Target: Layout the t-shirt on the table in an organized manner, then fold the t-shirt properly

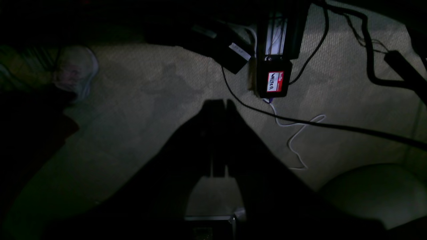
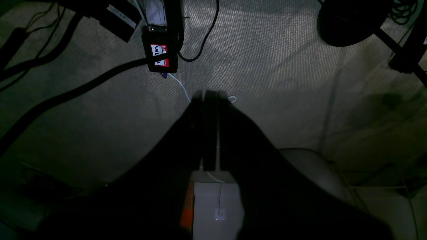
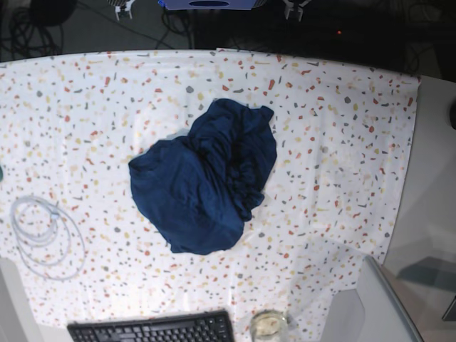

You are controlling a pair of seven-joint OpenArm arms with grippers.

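Darkness fills the left wrist view, where the left pincer (image 1: 220, 103) hangs with its tips pressed together, holding nothing, above a pale carpeted floor (image 1: 150, 100) crossed by a black cable (image 1: 333, 126) and a thin white wire (image 1: 297, 133). Right wrist view is much the same: the right pincer (image 2: 210, 95) is likewise closed and empty over the same floor (a red-labelled box (image 2: 160, 55) sits beyond it). From the base view, the t-shirt (image 3: 203, 178) lies crumpled in a heap near the middle of the speckled worktop (image 3: 342, 142), with a coiled white cord (image 3: 43, 228) well to one side and a black keyboard (image 3: 153, 329) at the near edge.
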